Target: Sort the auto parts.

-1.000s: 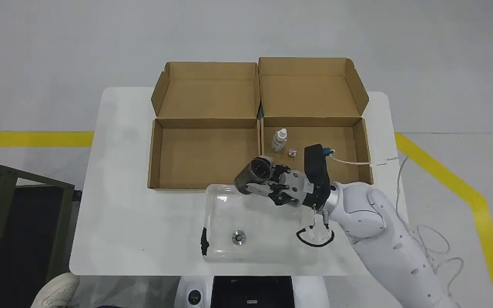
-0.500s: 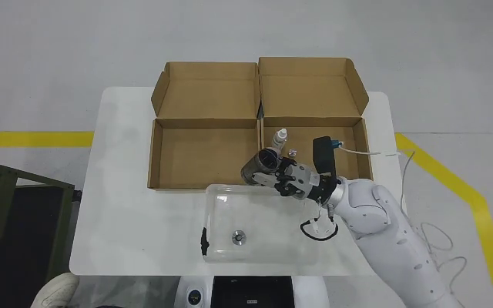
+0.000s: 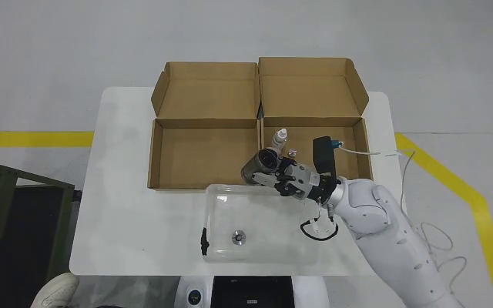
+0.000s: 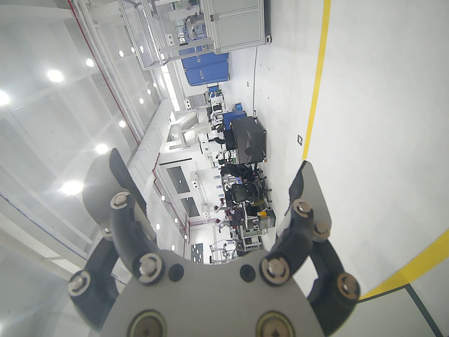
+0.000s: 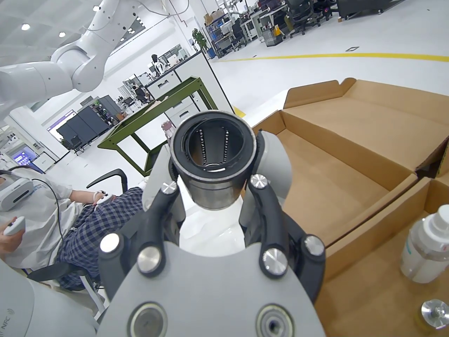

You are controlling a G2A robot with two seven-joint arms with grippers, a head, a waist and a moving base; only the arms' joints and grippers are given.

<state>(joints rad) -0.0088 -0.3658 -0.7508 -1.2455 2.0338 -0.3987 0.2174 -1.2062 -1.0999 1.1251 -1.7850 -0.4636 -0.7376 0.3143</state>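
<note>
Bearing [image 5: 214,156], a dark steel sleeve with a black end ring and rows of small balls lining its bore, is clamped in the right gripper [image 5: 214,180]. It is held over the near walls where the left box [image 3: 204,158] and right box [image 3: 339,150] meet, just beyond the clear tray's [image 3: 223,202] far rim. The left box floor lies bare, while a white bottle [image 3: 279,139] stands by the right box's inner wall. The left gripper [image 4: 210,173] has its fingers apart, gripping nothing.
</note>
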